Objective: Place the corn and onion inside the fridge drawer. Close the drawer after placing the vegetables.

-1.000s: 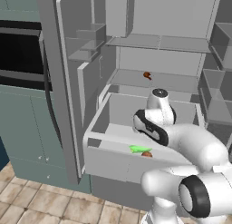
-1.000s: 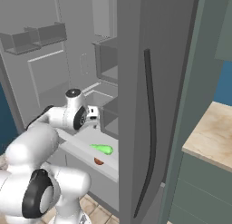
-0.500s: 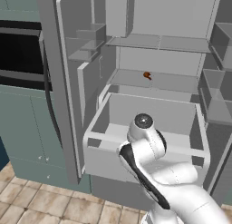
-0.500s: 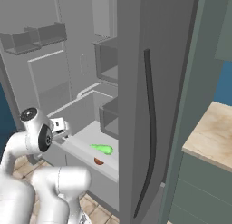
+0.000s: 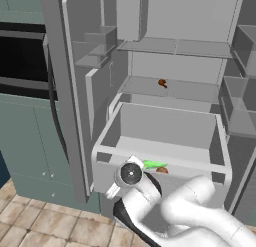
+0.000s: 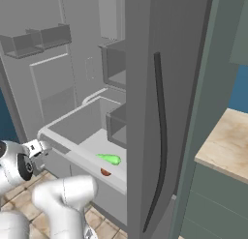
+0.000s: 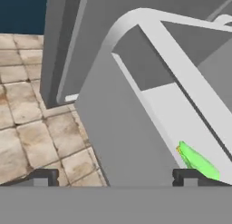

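Right now your gripper (image 7: 113,175) sits nearest of all, low in front of the pulled-out fridge drawer (image 5: 107,152), its two dark tips spread wide apart and clasping nothing — released, with the drawer's flat grey front between them in the hand view. In the left base view the hand (image 5: 131,174) is just beside the drawer's front left corner, at rim height.

Just past that front wall, on the drawer floor, you have one corn (image 6: 109,158) — a single bright green cob lying flat near the front edge. Just beside it lies one onion (image 6: 105,172), a small reddish-orange ball partly hidden by the rim; whether the two touch you cannot tell from here. Both vegetables read as already inside, so I judge the placing steps done and the closing step in hand.

For the next move, you will likely want to set the gripper squarely against the flat front and push straight back along the drawer's travel. Pressing at one corner, as the hand is now placed, could skew the bin, so shifting toward the middle of the front looks wiser.

Farther back, the fridge (image 5: 176,49) stands open, one drawer extended. On the shelf (image 5: 150,88) above it rests one tiny red-brown stemmed bit (image 5: 162,83), which is not part of your job.
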Available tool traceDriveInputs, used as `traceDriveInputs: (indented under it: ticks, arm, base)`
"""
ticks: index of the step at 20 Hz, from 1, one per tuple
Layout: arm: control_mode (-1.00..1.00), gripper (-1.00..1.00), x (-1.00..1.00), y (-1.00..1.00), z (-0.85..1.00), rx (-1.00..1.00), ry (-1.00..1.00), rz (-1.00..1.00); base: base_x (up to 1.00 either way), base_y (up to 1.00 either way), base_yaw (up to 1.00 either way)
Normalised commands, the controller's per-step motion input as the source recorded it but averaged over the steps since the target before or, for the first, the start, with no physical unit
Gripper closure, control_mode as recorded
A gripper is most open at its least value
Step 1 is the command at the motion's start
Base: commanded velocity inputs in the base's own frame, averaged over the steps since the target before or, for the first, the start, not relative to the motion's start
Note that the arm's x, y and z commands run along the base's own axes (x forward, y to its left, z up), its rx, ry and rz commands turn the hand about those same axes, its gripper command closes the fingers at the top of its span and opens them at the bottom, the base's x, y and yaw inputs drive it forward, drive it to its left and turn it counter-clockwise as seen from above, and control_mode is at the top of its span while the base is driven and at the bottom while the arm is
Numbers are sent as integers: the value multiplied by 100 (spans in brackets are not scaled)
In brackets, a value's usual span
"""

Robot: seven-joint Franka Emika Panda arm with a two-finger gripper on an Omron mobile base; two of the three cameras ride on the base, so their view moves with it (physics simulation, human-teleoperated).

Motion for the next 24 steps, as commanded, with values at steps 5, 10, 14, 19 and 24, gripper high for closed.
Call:
traceDriveInputs:
  ticks: [5,10,14,19,24]
  arm:
    - [-100,-100,67,11,-17,0,0,15]
    - [-100,-100,79,0,-9,0,0,13]
    - [-100,-100,81,0,-10,0,5,11]
    - [-100,-100,82,0,-12,0,3,10]
    - [-100,-100,86,0,-5,0,0,9]
  base:
    - [0,0,0]
    - [0,0,0]
    - [0,0,0]
    - [0,0,0]
    - [0,0,0]
